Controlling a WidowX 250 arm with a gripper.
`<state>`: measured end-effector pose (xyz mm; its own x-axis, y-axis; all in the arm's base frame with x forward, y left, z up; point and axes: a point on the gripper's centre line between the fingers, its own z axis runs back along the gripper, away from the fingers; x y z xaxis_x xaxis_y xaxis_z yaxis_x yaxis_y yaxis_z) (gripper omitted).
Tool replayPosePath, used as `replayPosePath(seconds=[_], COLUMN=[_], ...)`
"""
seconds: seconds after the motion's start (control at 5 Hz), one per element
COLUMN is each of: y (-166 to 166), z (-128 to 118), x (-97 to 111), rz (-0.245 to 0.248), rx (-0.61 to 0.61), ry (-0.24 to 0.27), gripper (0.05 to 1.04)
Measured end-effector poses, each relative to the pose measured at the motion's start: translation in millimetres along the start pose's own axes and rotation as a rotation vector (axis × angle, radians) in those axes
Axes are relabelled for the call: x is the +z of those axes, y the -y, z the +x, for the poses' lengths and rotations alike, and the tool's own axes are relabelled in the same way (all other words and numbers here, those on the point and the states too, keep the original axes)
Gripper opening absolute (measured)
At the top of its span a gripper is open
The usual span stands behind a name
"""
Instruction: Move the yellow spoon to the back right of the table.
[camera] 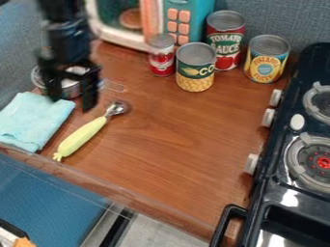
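While the gripper (pixel 71 103) hangs at the view's upper left with its fingers spread wide, the yellow spoon (pixel 82 136) lies on the counter (pixel 177 140) just nearer to me, outside that grip. Its metal bowl is near the fingers, and its handle slants toward the counter's front edge, beside the cloth (pixel 34 119).

Yellow spoon (pixel 82 135) on tbl (pixel 174 130) nr cloth (pixel 34 118); hand (pixel 72 100) above, fingers apart.
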<state>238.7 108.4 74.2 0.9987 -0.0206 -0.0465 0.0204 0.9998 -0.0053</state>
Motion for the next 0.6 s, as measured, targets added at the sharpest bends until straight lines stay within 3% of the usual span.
replayPosePath(seconds=[0.2,0.4,0.6], y=[-6,-7,-1], z=[-26,-40,-39], x=[0,-13,-26], rz=[0.012,0.004,0.033], rx=[-0.042,-0.074,-0.104], ry=[0.038,0.028,0.017], gripper=[1.000,1.000,1.000])
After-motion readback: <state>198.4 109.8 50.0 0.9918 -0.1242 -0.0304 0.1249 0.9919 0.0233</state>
